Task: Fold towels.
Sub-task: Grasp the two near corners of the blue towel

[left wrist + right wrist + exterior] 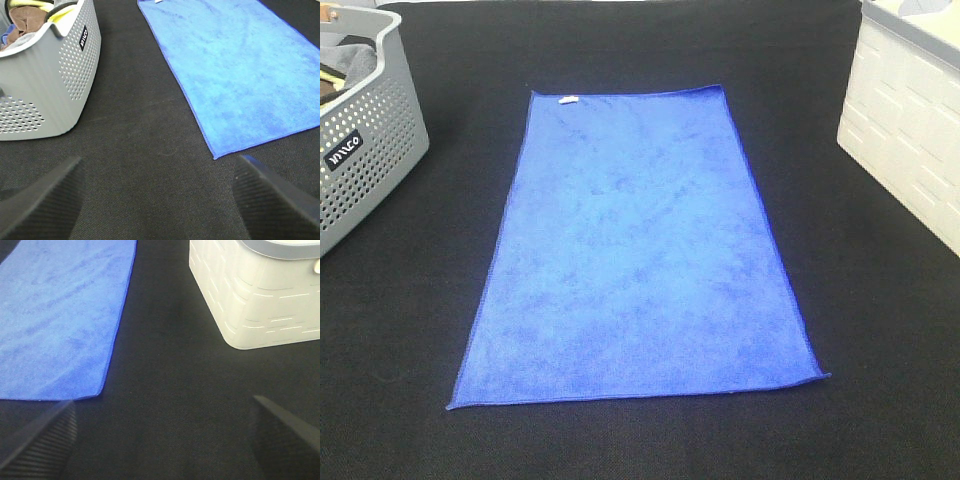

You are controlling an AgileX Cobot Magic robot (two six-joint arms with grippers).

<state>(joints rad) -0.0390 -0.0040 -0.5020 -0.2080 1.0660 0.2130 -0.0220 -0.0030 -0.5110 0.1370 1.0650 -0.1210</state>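
My left gripper [160,200] and right gripper [165,440] gape empty. Uneven corner pinches on the towel [640,250] could skew the fold.

One towel [638,250], one grey basket [370,150], one white bin [905,130], two pincers: left pincer [159,167], right pincer [164,405].

The left gripper [160,202] stands wide open, its two dark, ribbed fingers [42,200] spread to either edge of the left wrist view with nothing held between them. The right gripper [162,440] is in the same pose, its ribbed fingers [287,437] far apart and empty. Both wrists are angled forward and downward, and only the fingertips of each arm show.
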